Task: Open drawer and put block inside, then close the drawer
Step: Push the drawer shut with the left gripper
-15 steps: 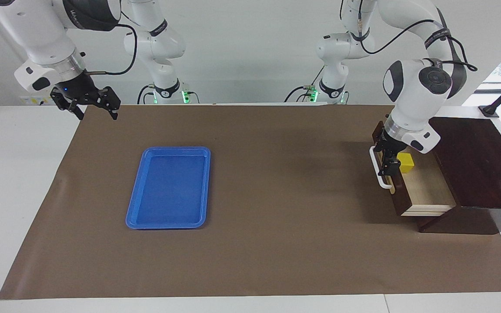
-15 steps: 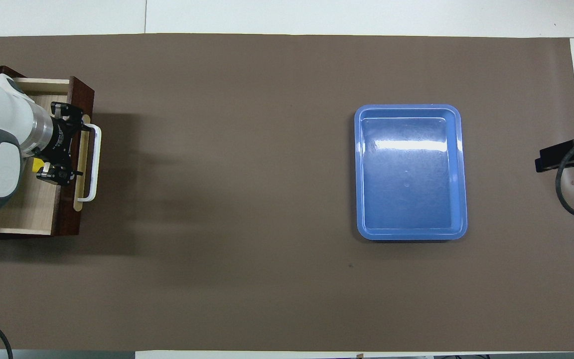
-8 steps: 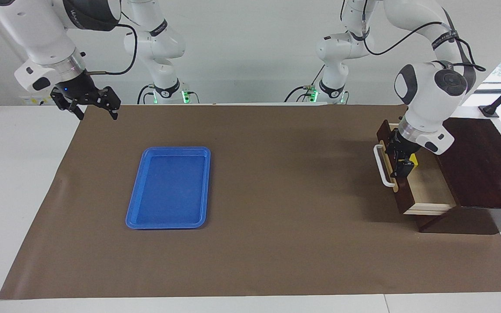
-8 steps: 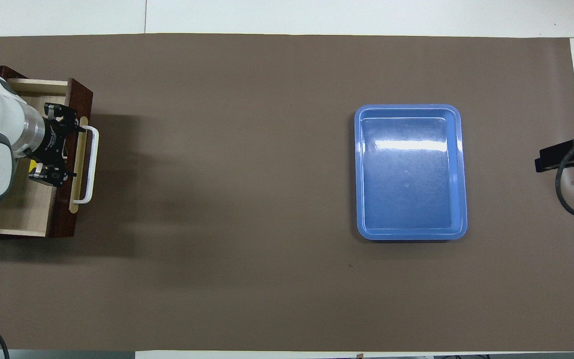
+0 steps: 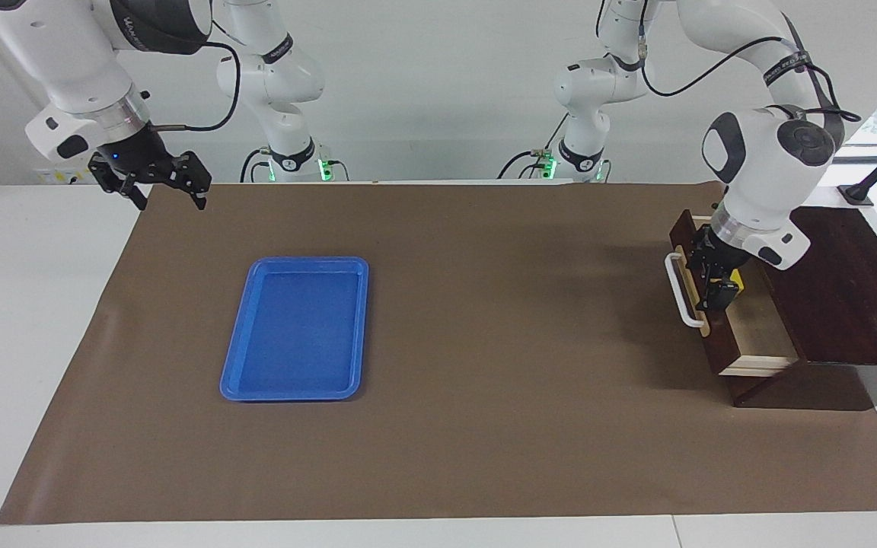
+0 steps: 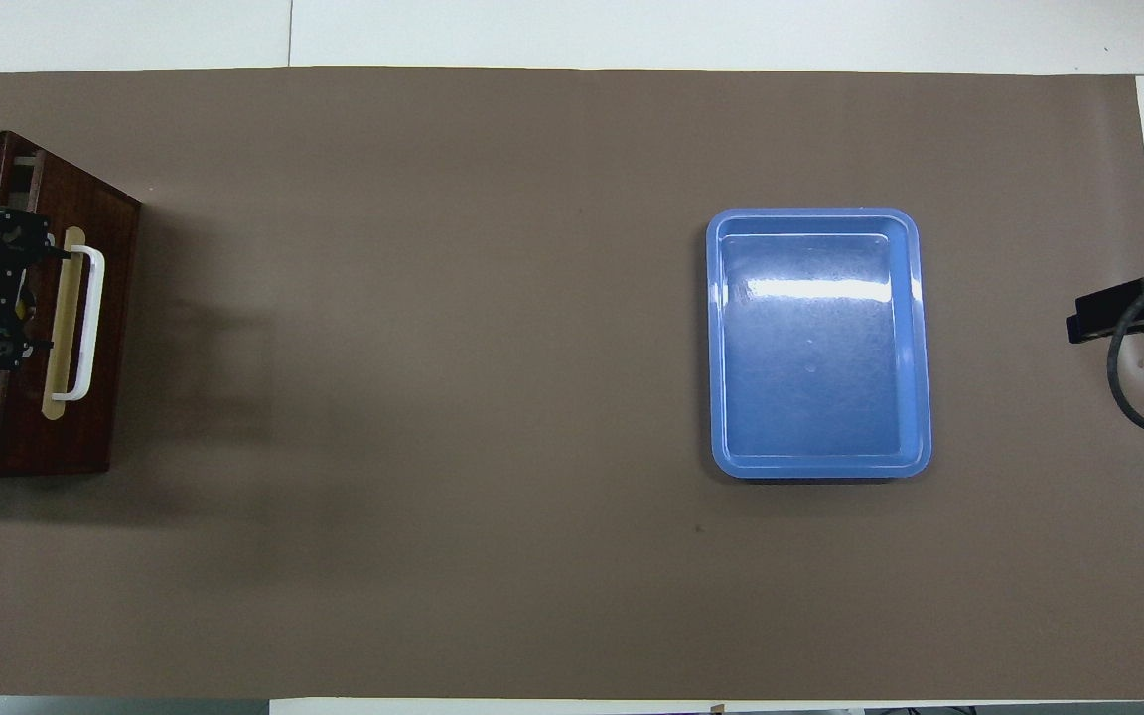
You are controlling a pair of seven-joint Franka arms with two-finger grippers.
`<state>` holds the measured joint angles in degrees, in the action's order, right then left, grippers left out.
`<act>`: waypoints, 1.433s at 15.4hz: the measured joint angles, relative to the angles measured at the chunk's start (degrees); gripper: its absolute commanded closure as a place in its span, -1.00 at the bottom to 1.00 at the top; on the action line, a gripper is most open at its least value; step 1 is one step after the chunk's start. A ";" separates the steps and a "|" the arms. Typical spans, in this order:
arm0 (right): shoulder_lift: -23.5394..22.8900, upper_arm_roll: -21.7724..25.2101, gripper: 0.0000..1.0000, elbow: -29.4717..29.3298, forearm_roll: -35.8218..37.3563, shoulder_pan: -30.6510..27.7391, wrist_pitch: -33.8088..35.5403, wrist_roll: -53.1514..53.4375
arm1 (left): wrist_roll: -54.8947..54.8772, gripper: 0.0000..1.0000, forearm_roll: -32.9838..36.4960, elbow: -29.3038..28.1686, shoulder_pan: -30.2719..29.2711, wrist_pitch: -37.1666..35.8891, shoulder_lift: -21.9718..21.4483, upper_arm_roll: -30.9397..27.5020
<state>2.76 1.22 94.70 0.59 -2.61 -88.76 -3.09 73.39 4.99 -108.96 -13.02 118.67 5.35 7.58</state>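
drawer (image 5: 720, 335) at frame right has slid further shut since earlier, pushed by left gripper (image 5: 715, 280), fingers spread, gripping nothing. block (image 5: 735, 278) inside, mostly hidden. right gripper (image 5: 151, 176) open, empty, waits upper left.

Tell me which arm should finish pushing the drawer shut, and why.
Left. Its hand is already at the part-open drawer, just outside the front panel beside the white handle, with the block inside. The right hand waits over the table's right-arm end, past the blue tray.
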 measured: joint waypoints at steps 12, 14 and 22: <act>0.01 -0.04 -1.00 0.00 0.00 0.00 0.00 0.00 | -3.88 -1.00 0.22 0.03 -2.13 0.52 -0.04 0.70; 0.02 -0.04 -1.00 0.00 0.00 0.00 0.00 0.00 | -5.02 -1.00 0.49 1.02 -1.63 -0.43 -0.09 0.76; 0.02 -0.08 -1.00 0.00 0.00 0.01 -0.01 0.00 | -17.92 -1.00 0.49 7.81 4.15 -10.82 -2.99 2.15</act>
<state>2.77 1.14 94.70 0.59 -2.60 -88.76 -3.09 55.47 5.48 -101.15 -8.87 107.85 2.36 9.73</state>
